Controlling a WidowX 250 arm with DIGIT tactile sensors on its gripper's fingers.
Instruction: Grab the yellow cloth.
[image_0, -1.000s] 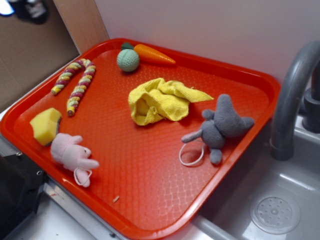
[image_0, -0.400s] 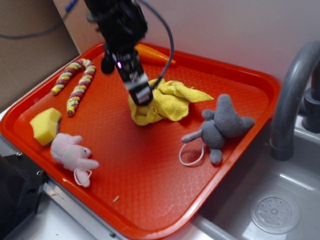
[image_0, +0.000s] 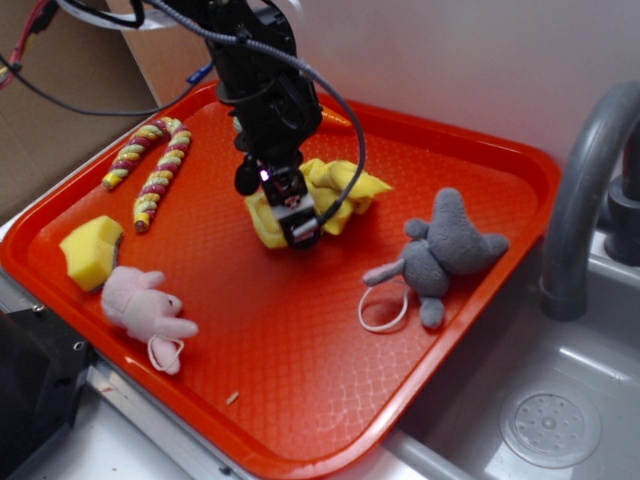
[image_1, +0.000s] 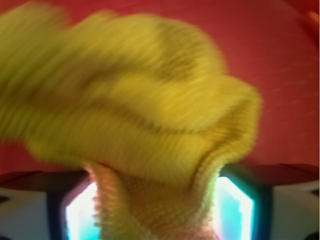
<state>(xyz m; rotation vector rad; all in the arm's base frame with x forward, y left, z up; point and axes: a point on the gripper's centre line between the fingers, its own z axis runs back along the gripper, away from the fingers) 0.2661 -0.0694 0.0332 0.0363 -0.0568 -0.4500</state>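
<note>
The yellow cloth (image_0: 342, 193) lies bunched near the middle of the red tray (image_0: 300, 390). My gripper (image_0: 296, 228) reaches down from the black arm onto the cloth's front left part. In the wrist view the waffle-weave yellow cloth (image_1: 150, 100) fills most of the frame, blurred. A fold of it runs down between my two lit fingers (image_1: 80, 212), and the gripper (image_1: 157, 212) is shut on it. The arm hides the cloth's back left part in the exterior view.
On the tray are a grey plush (image_0: 445, 255) with a white ring (image_0: 385, 312) to the right, a pink plush (image_0: 140, 305), a yellow sponge (image_0: 88, 250) and a striped candy cane (image_0: 155, 165) to the left. A grey faucet (image_0: 580, 200) and sink (image_0: 550, 420) stand right of the tray.
The arm came into view and dropped onto the cloth. The cloth has been taken hold of and bunched up, its right corner drawn in toward the gripper.
</note>
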